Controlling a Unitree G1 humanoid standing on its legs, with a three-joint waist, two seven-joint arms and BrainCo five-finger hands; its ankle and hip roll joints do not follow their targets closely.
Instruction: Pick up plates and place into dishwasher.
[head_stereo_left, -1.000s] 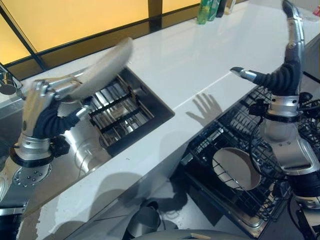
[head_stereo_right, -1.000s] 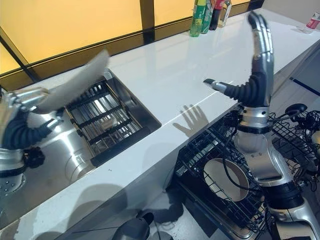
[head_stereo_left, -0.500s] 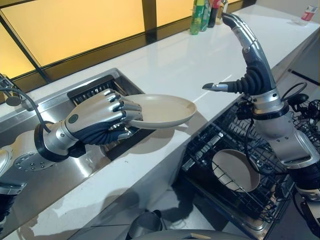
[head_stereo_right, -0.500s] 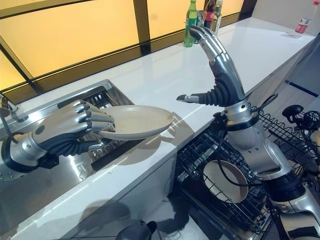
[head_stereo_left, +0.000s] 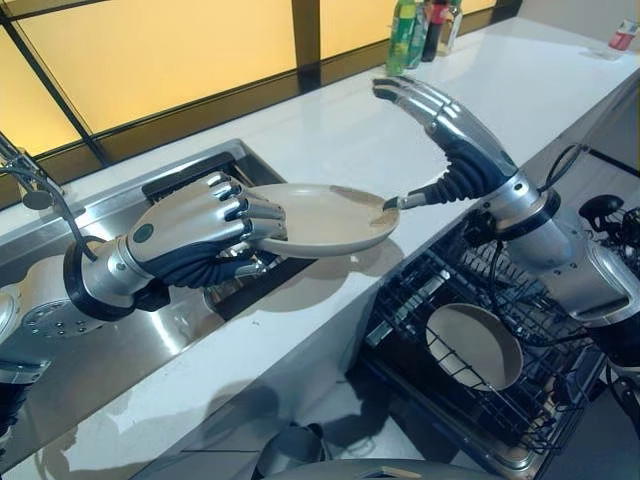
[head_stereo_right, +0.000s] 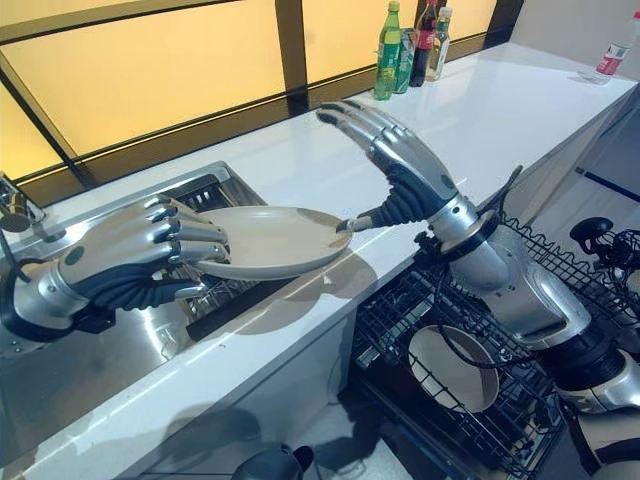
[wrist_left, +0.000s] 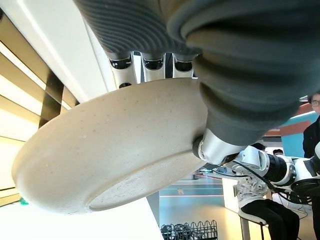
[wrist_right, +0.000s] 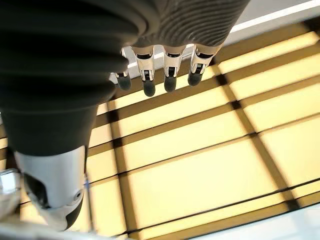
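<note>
A beige plate (head_stereo_left: 325, 217) is held roughly level above the near edge of the white counter (head_stereo_left: 350, 130), between the sink on the left and the open dishwasher on the right. It is gripped at its left rim by the left hand (head_stereo_left: 200, 235), whose fingers are curled over the rim from above with the thumb underneath; in the left wrist view the underside of the plate (wrist_left: 110, 150) is seen clamped between the fingers and the thumb. The right hand (head_stereo_left: 450, 135) is raised just beyond the plate's right rim, its fingers straight and spread apart above the plate and its thumb reaching toward, perhaps touching, the rim; nothing is held by it. A handover from left hand to right is judged to be in preparation, though not yet made. Down to the right, the black wire dishwasher rack (head_stereo_left: 430, 290) is pulled out, and one plate (head_stereo_left: 475, 345) is already seen lying in it, so part of the task is judged to be done. The carried plate is not yet in the rack and has to be passed across and lowered into it. To the left, the steel sink (head_stereo_left: 150, 330) with a slatted drain rack (head_stereo_right: 215, 295) is seen below the left hand; whether more plates are left there cannot be told. Bottles (head_stereo_right: 410, 45) are stood at the far edge of the counter.
</note>
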